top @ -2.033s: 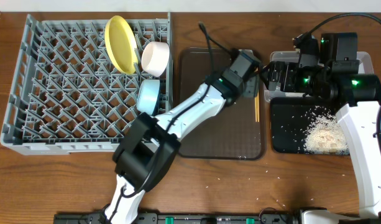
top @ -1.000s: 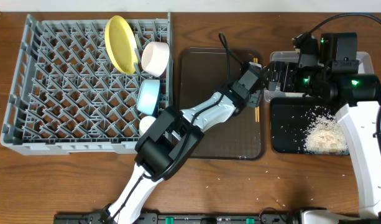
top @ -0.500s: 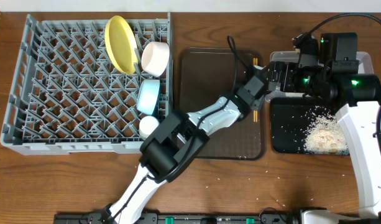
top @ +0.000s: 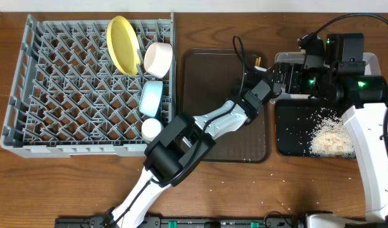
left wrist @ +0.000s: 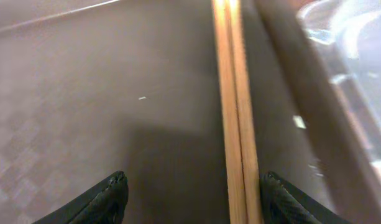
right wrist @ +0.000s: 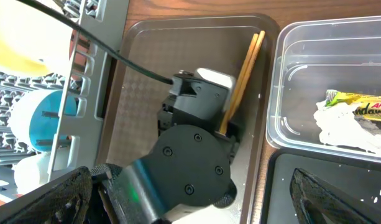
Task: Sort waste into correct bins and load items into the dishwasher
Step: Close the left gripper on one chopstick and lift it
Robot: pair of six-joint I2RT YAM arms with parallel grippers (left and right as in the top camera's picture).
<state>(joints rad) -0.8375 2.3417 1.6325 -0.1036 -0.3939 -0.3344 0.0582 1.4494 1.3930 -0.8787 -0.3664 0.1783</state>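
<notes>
The left pincer (left wrist: 193, 190) hangs spread and empty over the chopsticks (left wrist: 235, 124), which lie along the brown tray's (top: 206, 69) right rim beside the clear tub (right wrist: 299, 56); best nudge right to centre both sticks, drop flat, then close.

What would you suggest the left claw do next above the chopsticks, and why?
Probably ease the left claw down a little and close it on the chopsticks. It is open, with one finger on either side of the pair. The pair lies flat on the brown tray, off-centre in the gap, so closing should gather both sticks for the grey rack.
</notes>
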